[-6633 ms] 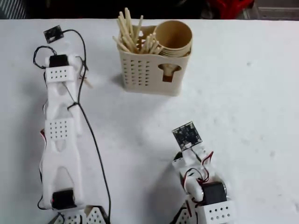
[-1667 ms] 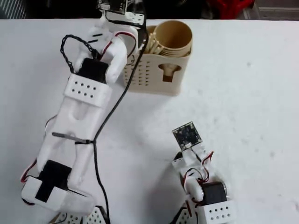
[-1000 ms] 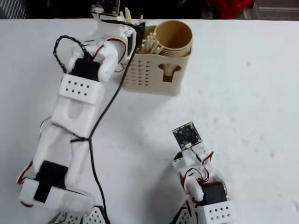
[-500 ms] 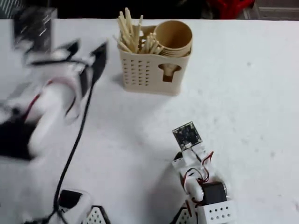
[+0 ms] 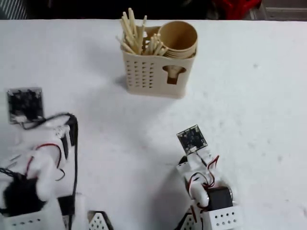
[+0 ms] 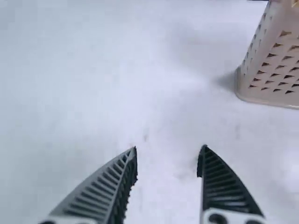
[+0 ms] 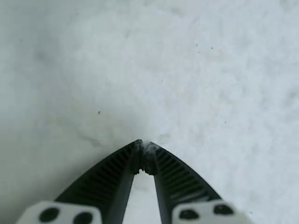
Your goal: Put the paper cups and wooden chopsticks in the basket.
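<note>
White counter (image 5: 240,96) carried basket (image 5: 156,76) near far edge; paper cups (image 5: 178,37) and wooden chopsticks (image 5: 134,31) stood inside. Left end effector (image 6: 168,149) spread, empty; right end effector (image 7: 144,145) pressed together. Task likely done: park arms without nudging basket.

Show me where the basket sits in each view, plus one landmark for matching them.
High view: the basket stands at top centre, near the far edge of the table.
Left wrist view: its perforated corner lies beyond the open left claw, off to one side.
Right wrist view: the shut right claw faces white table.
Shared landmark: the basket's perforated wall, high and left wrist views.
</note>
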`<state>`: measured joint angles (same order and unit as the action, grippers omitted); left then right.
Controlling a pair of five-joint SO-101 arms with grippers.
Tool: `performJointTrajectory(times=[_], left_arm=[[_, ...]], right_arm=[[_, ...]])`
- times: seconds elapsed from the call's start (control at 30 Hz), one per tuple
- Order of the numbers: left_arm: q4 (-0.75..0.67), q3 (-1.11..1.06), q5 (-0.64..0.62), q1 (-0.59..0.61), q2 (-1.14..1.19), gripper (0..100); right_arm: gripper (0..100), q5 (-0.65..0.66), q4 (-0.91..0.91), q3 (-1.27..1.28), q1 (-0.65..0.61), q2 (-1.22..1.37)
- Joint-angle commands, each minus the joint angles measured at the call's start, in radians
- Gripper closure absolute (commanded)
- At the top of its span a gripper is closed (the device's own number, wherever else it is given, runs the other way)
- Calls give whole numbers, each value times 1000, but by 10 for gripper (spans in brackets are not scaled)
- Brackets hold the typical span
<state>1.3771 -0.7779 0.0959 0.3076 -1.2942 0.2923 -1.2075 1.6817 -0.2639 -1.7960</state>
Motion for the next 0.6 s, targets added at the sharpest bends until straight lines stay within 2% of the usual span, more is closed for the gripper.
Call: performJointTrajectory(times=[0.0,0.17,0.27,0.57], left_arm=[[-276,-439,34,35,-255,788],[-408,-790,41,33,-542,786],[-506,-919,41,30,-533,786],[-496,-921,41,35,-374,788]], right_arm=[[978,-3,-12,8,1,-7],[978,-3,-12,8,1,-7],[978,-3,-12,8,1,-7],[979,-3,-12,8,-1,-7]])
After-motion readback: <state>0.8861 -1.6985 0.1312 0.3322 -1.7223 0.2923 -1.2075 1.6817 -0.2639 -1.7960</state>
